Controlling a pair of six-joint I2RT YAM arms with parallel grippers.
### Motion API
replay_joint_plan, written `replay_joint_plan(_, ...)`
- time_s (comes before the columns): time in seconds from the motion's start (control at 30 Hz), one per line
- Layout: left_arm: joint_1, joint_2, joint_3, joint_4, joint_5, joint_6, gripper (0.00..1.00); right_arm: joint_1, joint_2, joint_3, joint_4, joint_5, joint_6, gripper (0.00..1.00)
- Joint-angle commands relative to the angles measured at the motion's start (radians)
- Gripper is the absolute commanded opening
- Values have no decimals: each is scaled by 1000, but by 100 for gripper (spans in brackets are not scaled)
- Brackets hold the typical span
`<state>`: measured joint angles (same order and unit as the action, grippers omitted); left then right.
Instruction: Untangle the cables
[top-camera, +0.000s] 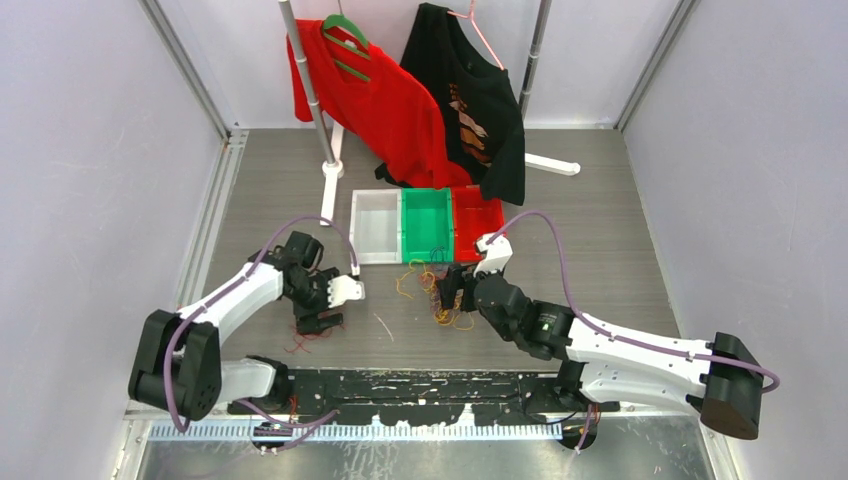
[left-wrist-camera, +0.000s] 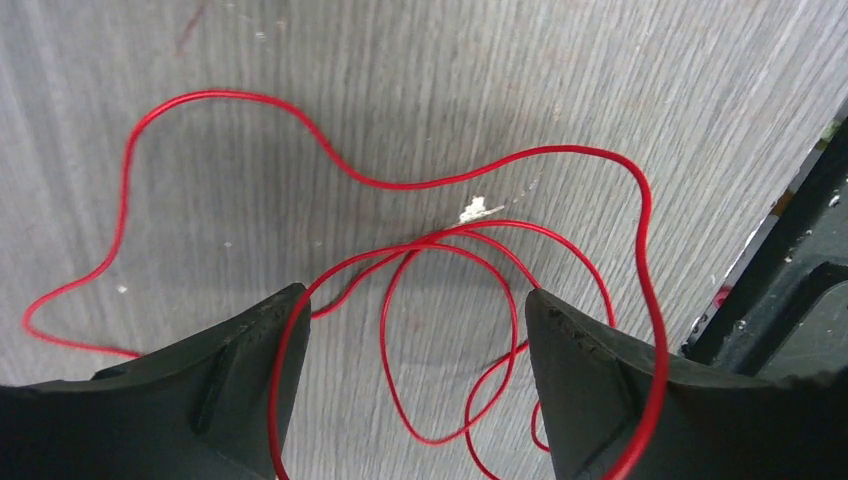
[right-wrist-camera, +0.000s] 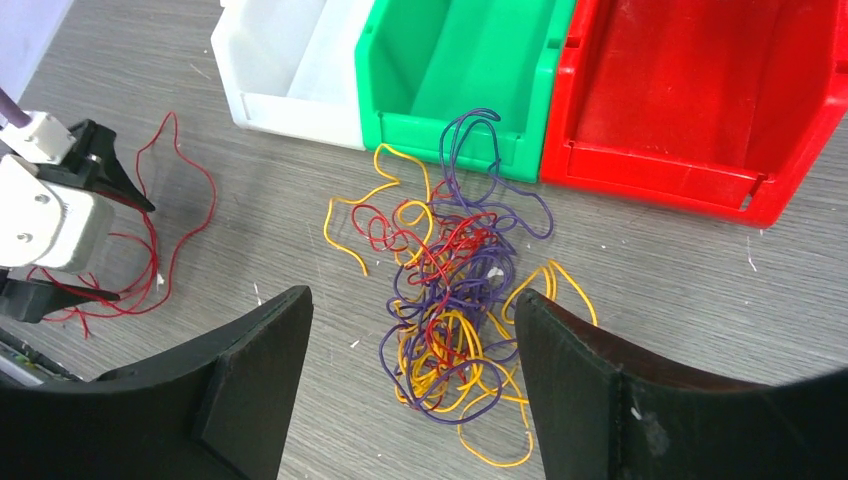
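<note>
Where the arms are bolted at the near edge of the table (top-camera: 620, 250), we start with the left gripper (left-wrist-camera: 412, 293). Its jaws stand apart with nothing pinched between them. Beneath it the loose red cables (left-wrist-camera: 440, 238) lie in wide loops on the grey wood, several loops running between the two fingers and one strand lying against the right-hand finger (left-wrist-camera: 600, 390).

Off to the other side, well apart from those red strands, the right gripper (right-wrist-camera: 412, 294) hangs over the tangle of cables (right-wrist-camera: 450, 290), jaws likewise spread wide and gripping nothing. We see red, yellow-orange and purple strands knotted together there, with yellow ends trailing outward on the table.

Just beyond the tangle stand three bins side by side: a white bin (right-wrist-camera: 290, 60), a green bin (right-wrist-camera: 470, 60) and a red bin (right-wrist-camera: 700, 90). One purple loop reaches the front wall of the green one.

Farthest back, a red shirt (top-camera: 385, 100) and a black shirt (top-camera: 475, 90) hang from a rack.
</note>
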<state>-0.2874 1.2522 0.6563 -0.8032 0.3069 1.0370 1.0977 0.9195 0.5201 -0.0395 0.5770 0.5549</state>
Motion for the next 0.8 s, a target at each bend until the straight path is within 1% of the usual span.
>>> replay_joint_plan(0.0,3,64,-10,60,17,54,76,3,6,50,30,4,-9,77)
replay_joint_plan(0.07,4,93,1,50,10,37,68,3,9,50,30,13,-3,75)
replay_joint_plan(0.13,3,108,13,24,31,2,54,1,11,52,29,20,7,72)
replay_joint_plan(0.2,4,99,20,29,40,-65,28,1,14,52,29,26,11,69)
replay_joint_plan(0.27,3,77,50,6,44,-133,9,1,16,52,29,35,15,65)
replay_joint_plan(0.3,3,62,71,-14,52,-157,3,1,17,54,29,38,17,62)
replay_joint_plan(0.33,2,44,98,-61,59,-187,0,-1,17,56,28,43,17,60)
replay_joint_plan(0.43,3,-29,202,-181,84,-258,0,-8,18,64,25,48,17,54)
replay_joint_plan(0.57,4,-89,378,-282,125,-337,0,-17,10,72,20,53,19,46)
replay_joint_plan(0.67,3,-96,550,-337,172,-410,0,-25,-2,74,12,55,25,42)
replay_joint_plan(0.77,4,-69,688,-382,210,-459,0,-31,-16,69,11,57,37,40)
